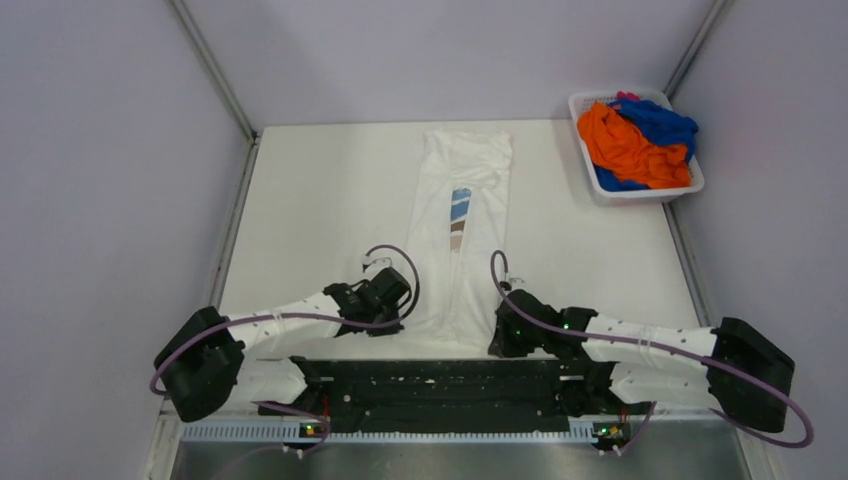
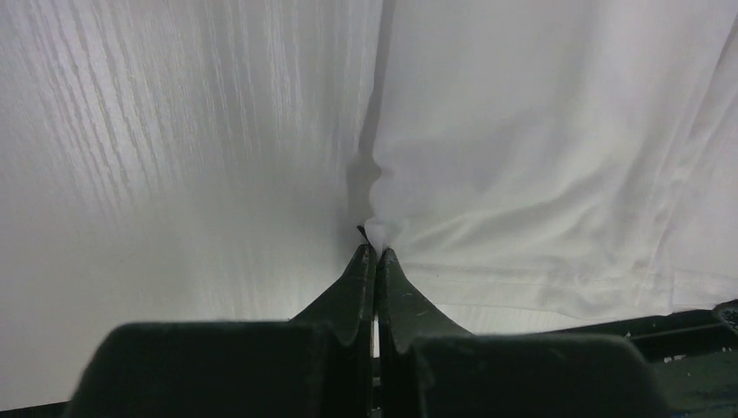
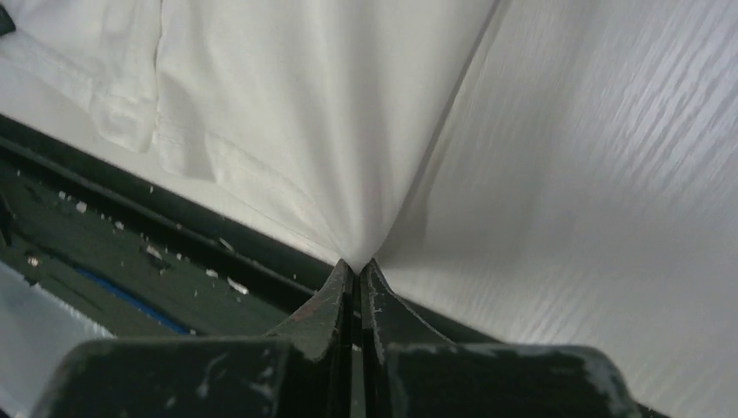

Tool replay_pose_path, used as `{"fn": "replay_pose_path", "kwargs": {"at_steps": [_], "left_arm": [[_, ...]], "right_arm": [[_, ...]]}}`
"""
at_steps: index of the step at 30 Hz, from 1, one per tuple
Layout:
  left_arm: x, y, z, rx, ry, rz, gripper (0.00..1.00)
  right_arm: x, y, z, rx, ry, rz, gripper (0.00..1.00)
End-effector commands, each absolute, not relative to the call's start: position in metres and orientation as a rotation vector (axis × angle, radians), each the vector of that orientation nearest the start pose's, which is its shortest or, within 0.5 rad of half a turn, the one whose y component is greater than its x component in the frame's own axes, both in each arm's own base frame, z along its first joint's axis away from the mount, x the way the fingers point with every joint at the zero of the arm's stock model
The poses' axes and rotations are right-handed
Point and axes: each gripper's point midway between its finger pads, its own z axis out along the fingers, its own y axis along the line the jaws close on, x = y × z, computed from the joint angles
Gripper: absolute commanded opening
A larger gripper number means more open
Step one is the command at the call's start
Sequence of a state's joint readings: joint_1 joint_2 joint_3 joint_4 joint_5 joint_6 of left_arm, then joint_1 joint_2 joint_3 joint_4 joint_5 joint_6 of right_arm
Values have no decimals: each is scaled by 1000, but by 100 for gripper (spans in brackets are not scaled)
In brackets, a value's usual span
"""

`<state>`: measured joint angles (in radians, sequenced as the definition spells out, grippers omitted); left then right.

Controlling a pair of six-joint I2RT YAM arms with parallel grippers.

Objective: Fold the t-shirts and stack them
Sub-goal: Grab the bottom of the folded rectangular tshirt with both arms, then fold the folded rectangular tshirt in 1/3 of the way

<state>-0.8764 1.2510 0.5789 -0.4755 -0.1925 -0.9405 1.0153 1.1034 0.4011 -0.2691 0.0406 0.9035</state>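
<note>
Evidently both tools are pinched shut on the near hem of the white t-shirt (image 1: 462,235), which lies as a narrow strip down the surface (image 1: 320,200) from twelve to six o'clock. The left tool (image 2: 376,252) grips its seven o'clock corner and the right tool (image 3: 357,266) its five, a matched hold that likely serves to carry the hem toward twelve. An orange t-shirt (image 1: 625,148) and a blue t-shirt (image 1: 660,122) sit heaped in the basket (image 1: 690,185) at two o'clock. How many cloth layers each pinch catches is hidden.
</note>
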Motion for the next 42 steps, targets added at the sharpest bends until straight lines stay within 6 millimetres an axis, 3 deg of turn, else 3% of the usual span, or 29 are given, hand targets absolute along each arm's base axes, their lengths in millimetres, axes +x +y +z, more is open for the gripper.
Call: {"fn": "replay_pose_path", "kwargs": {"at_steps": [1,5,11,15,18,22,32,35,42], "left_arm": [[140,-192,20,-142,2754,-404,0],[140,-211,43,-84,2695,-575,0],[163,-232,90,-44,2547,-687,0],[203,-225,102,-165,2441,-538,0],[236,-239,126,-173,2368,-531,0],[280,-244,143,-193,2331,-485,0],[373,-238,147,-251,2378,-423,0],[399,-237,153,-256,2361,-429,0],[440,-248,143,-218,2380,-450,0]], "right_arm": [[80,215,22,-127,2722,725,0],[83,226,39,-147,2647,837,0],[118,242,73,-184,2499,780,0],[152,242,91,-158,2431,704,0],[179,241,102,-122,2390,703,0],[219,234,116,-81,2331,660,0],[327,213,137,59,2221,607,0],[352,205,140,88,2202,584,0],[394,195,140,107,2190,599,0]]}}
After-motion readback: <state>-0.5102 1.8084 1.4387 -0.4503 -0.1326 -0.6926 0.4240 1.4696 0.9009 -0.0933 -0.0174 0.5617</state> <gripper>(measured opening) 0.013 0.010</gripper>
